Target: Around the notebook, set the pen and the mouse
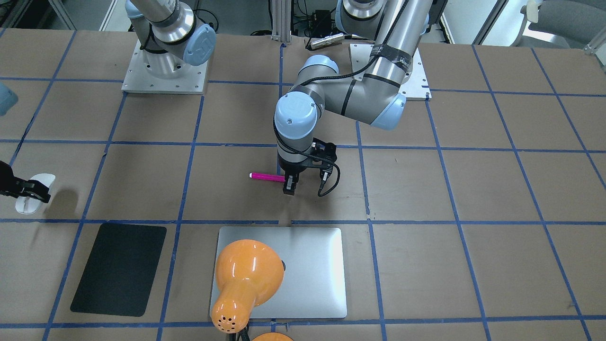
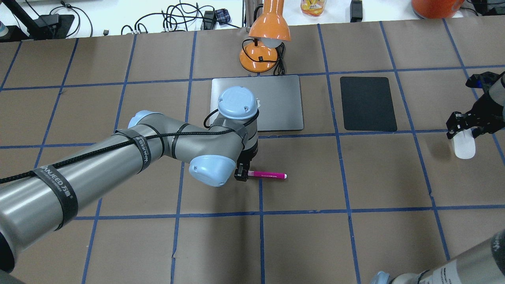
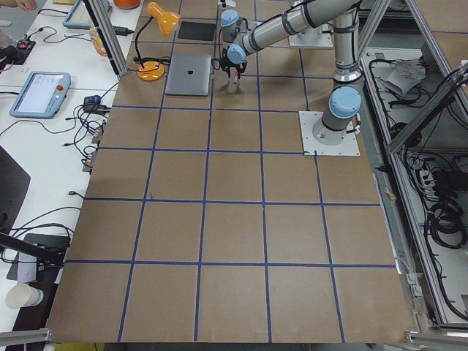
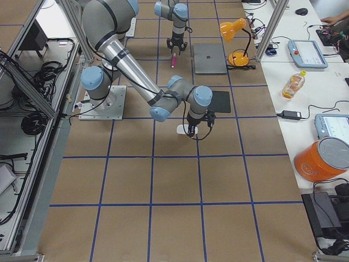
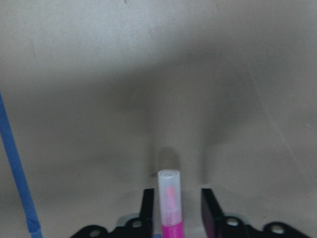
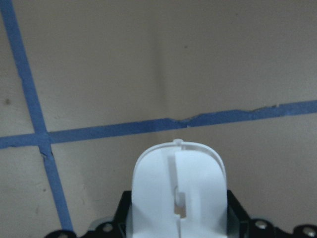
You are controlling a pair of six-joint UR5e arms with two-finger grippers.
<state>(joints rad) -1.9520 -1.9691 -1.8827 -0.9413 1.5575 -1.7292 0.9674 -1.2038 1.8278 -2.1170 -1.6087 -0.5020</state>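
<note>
Near the bench's middle, the left pincer [image 1: 289, 185] is straddling the pen [image 1: 267, 176] by the notebook [image 1: 307, 270]; it is opening, not gripping. The right pincer [image 2: 465, 132] is pinching the mouse [image 2: 464, 146], likely for carrying over.

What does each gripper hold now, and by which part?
The left gripper holds nothing, opening around the pen; the right gripper clamps the mouse across its sides.

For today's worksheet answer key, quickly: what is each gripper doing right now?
Left gripper: astride the pen, opening to release it.
Right gripper: closed, holding the mouse.
</note>
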